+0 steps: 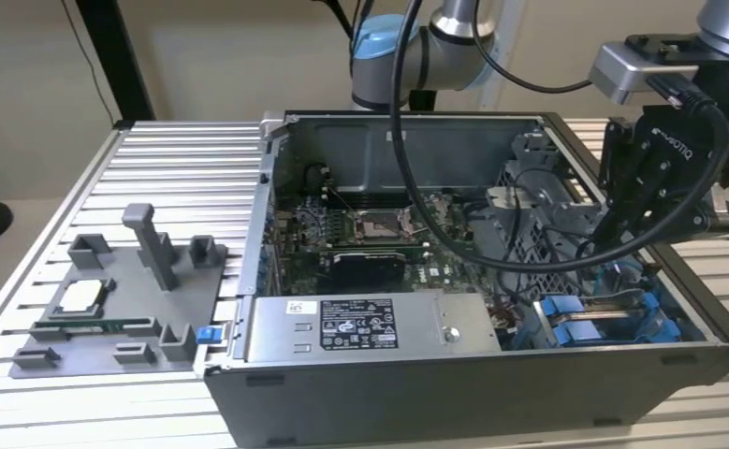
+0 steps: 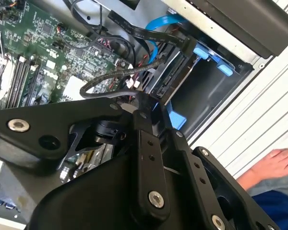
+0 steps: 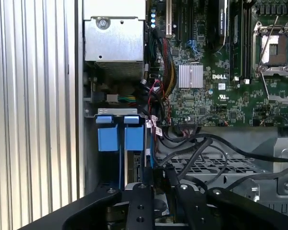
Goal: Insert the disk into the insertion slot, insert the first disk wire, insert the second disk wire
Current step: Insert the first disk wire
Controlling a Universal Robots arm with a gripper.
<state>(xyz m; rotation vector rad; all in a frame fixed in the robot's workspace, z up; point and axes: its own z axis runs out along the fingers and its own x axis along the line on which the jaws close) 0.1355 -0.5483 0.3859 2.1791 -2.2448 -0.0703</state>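
Disk, dark-edged and blue-framed, stands on edge in the insertion slot, exterior view's lower right; gripper close beside among cables, jaw state untellable.

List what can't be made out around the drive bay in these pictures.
Insertion slot, exterior view: its lower part sits behind the case wall.
Tool, exterior view: a looping black cable crosses its tip; what it touches cannot be told.
A person's hand, second wrist view: cut off by the picture's edge.
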